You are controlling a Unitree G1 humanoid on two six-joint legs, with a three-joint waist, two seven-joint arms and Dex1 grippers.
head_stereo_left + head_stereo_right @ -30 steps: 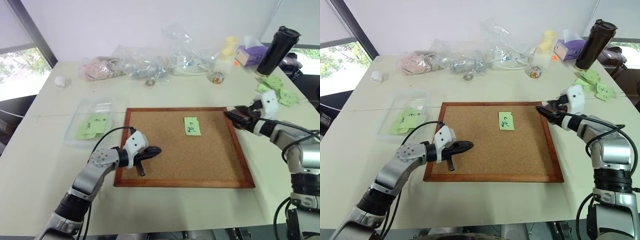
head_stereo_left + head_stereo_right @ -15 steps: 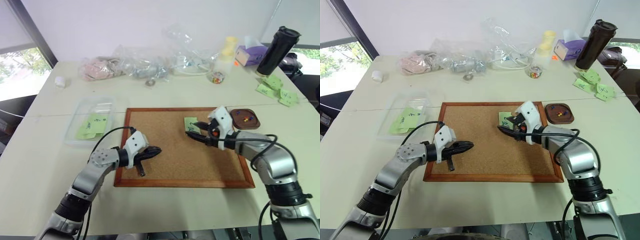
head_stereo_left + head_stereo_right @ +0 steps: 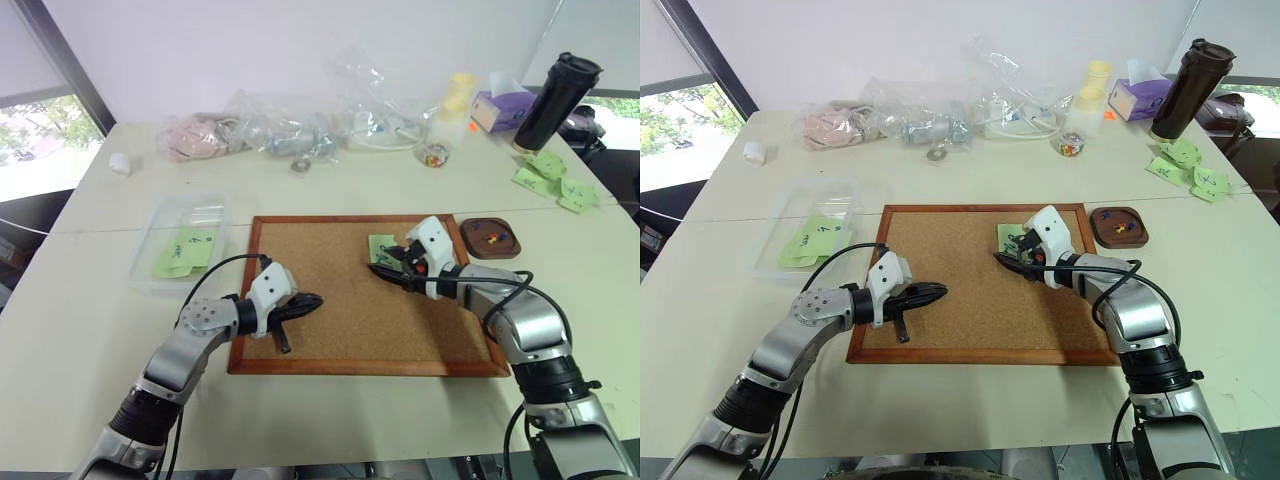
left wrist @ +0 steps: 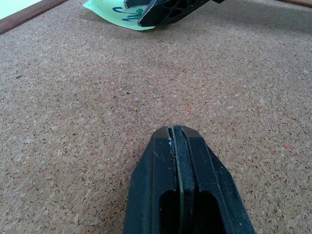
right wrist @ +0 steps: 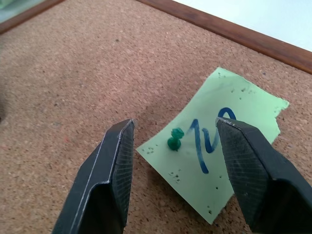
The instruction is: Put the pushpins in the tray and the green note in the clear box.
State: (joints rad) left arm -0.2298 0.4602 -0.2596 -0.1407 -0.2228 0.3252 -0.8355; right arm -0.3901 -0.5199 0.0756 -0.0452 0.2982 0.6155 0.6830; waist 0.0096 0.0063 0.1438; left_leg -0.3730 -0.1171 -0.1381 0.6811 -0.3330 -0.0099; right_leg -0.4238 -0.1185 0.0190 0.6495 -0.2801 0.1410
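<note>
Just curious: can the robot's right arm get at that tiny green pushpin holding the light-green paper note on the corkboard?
Probably yes: the right gripper is open, the tiny green pushpin sits just beyond its fingers, nothing between.

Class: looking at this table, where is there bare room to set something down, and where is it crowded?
Free: the corkboard between the two claws, and the tabletop below the clear box. Crowded: the far edge with plastic bags, and the green notes by the dark bottle.

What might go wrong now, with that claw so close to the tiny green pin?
The right gripper stands open around the green pushpin that pins the green note to the corkboard. The pin is tiny, so the fingers could slip off its head. They might also catch and crumple the note.
</note>
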